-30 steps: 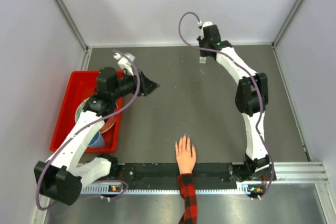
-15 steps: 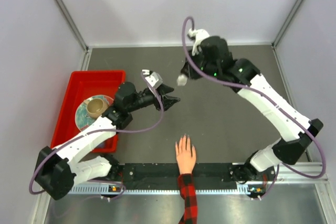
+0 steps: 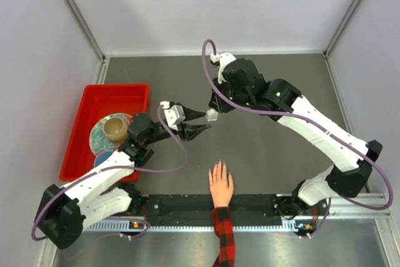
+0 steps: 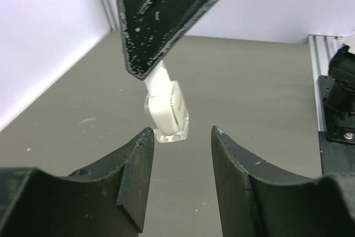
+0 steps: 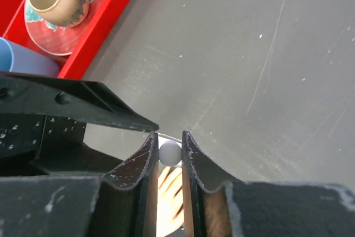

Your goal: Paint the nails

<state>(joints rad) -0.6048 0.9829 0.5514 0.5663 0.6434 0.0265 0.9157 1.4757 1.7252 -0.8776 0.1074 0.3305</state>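
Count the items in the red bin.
3 in the red bin: a tan cup on a patterned plate at its middle; a blue cup nearer the arm bases, partly under the left arm, which may hide more.

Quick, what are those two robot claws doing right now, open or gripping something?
Left gripper: open, holding nothing.
Right gripper: shut on the small bottle, by its white cap.

TXT: none legible | views: top ext, L wrist, R wrist | bottle (image 4: 168, 116) face: no readable label | brands/nos./signs: none
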